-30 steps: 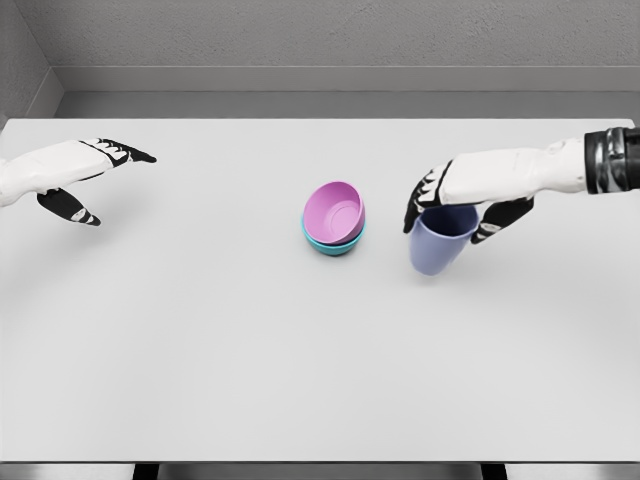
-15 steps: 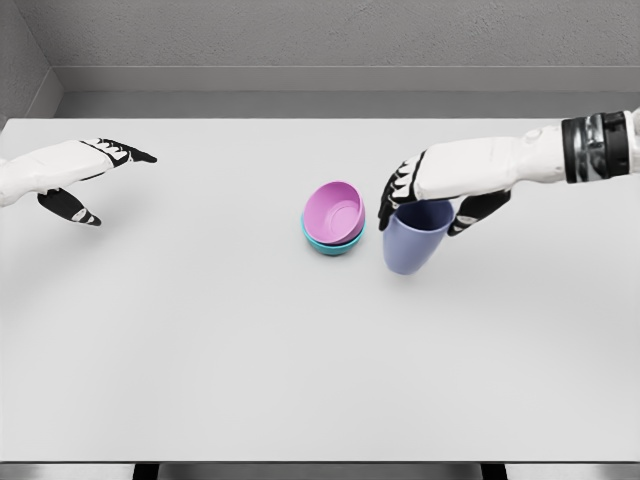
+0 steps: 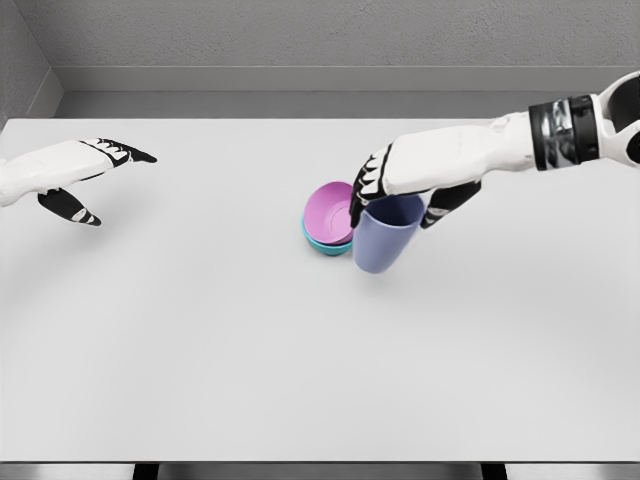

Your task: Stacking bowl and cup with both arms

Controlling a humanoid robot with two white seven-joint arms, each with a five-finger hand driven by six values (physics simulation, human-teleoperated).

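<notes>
A pink bowl (image 3: pixel 330 210) sits nested in a teal bowl (image 3: pixel 322 243) near the middle of the white table (image 3: pixel 250 350). My right hand (image 3: pixel 395 190) is shut on the rim of a periwinkle-blue cup (image 3: pixel 383 237), which hangs tilted just right of the bowls and overlaps the pink bowl's right edge in this view. Whether the cup touches the bowl cannot be told. My left hand (image 3: pixel 85 175) hovers at the far left of the table with its fingers spread and nothing in it.
A grey wall (image 3: pixel 320 40) runs behind the table's far edge. The table's front edge lies at the bottom of the view.
My right hand has carried the blue cup leftward, from well right of the bowls to right beside them. The left arm and the bowls have not moved.
</notes>
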